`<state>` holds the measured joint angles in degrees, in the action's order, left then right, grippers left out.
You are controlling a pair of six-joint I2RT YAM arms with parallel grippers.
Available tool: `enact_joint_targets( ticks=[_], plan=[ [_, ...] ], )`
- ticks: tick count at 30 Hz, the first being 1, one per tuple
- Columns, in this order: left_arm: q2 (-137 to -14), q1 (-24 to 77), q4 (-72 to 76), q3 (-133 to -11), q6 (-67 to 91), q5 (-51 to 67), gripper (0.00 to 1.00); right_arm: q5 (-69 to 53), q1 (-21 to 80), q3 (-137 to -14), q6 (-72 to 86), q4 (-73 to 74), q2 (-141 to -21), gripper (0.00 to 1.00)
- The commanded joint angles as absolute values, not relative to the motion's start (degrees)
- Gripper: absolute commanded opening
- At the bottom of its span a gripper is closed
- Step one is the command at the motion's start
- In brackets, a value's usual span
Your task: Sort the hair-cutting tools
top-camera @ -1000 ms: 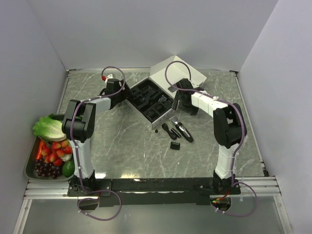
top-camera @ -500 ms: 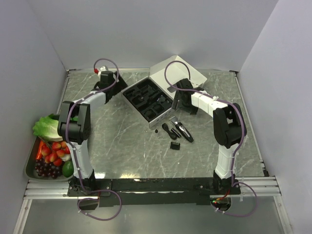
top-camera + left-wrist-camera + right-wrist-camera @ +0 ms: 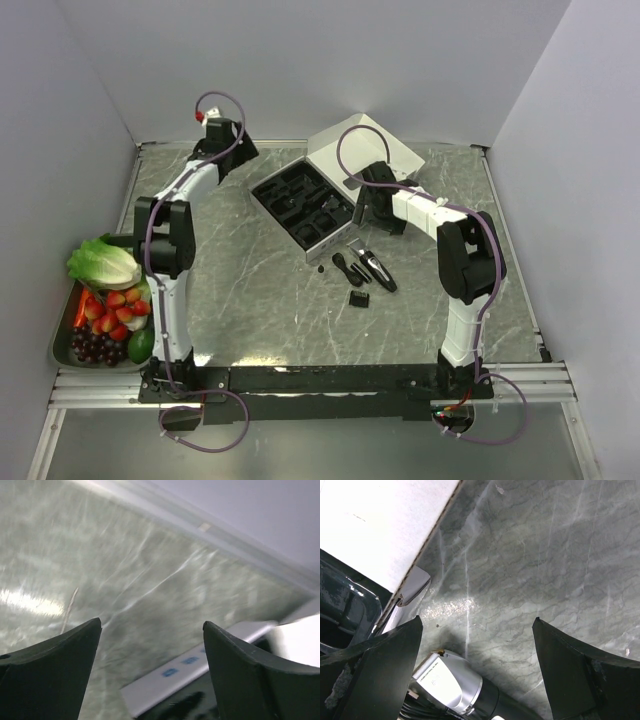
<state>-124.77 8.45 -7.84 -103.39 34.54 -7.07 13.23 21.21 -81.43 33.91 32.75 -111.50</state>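
Right now your left gripper (image 3: 151,624) hangs over the far-left part of the table (image 3: 250,290), close to the white box (image 3: 340,155), with its fingers spread wide and nothing between them. Your right gripper (image 3: 476,625) is also wide apart and empty, poised just above the clipper (image 3: 451,684). That clipper lies on the table just near of the box, a black cord (image 3: 342,265) beside it on the left and a small comb attachment (image 3: 359,298) slightly nearer.
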Motion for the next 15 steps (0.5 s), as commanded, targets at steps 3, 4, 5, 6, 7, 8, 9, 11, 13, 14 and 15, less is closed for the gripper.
enact_joint_targets(
  ticks=[3, 4, 5, 6, 7, 8, 9, 11, 13, 14, 15],
  plan=[
    [-130.51, 8.53, -17.05, -106.96, 28.48, -6.86, 0.84, 12.92, 21.09, -82.88, 33.57, 31.9, -110.56, 1.0],
    [-130.69, 8.53, -17.31, -106.61, 27.87, -6.51, 0.83, 12.75, 21.18, -82.79, 33.57, 31.73, -110.65, 1.0],
    [-130.78, 8.53, -17.31, -106.26, 27.6, -6.24, 0.82, 12.57, 21.09, -82.71, 33.49, 31.64, -110.74, 1.0],
    [-130.69, 8.53, -17.31, -105.91, 27.34, -5.46, 0.81, 12.31, 21.09, -82.71, 33.4, 31.55, -110.83, 1.0],
    [-130.61, 8.53, -17.49, -105.39, 26.99, -5.19, 0.79, 12.22, 21.09, -82.79, 33.22, 31.55, -111.09, 1.0],
    [-130.61, 8.53, -17.93, -105.12, 26.81, -4.92, 0.78, 12.04, 21.18, -83.14, 32.96, 31.73, -111.35, 1.0],
    [-130.34, 8.53, -18.02, -104.86, 26.55, -4.57, 0.76, 11.69, 21.09, -83.41, 32.78, 31.9, -111.62, 1.0],
    [-129.82, 8.61, -18.02, -103.54, 26.37, -4.05, 0.76, 11.34, 21.18, -84.72, 32.34, 32.86, -112.76, 1.0],
    [-128.41, 8.61, -17.67, -101.44, 26.37, -3.34, 0.74, 11.34, 21.18, -84.99, 32.69, 33.05, -113.46, 1.0],
    [-127.97, 8.61, -17.4, -100.64, 26.45, -2.99, 0.73, 11.34, 21.18, -84.99, 32.78, 32.87, -113.64, 1.0],
    [-126.92, 8.7, -17.14, -99.94, 26.46, -2.73, 0.73, 11.34, 21.18, -85.08, 32.87, 32.7, -113.9, 1.0]
  ],
)
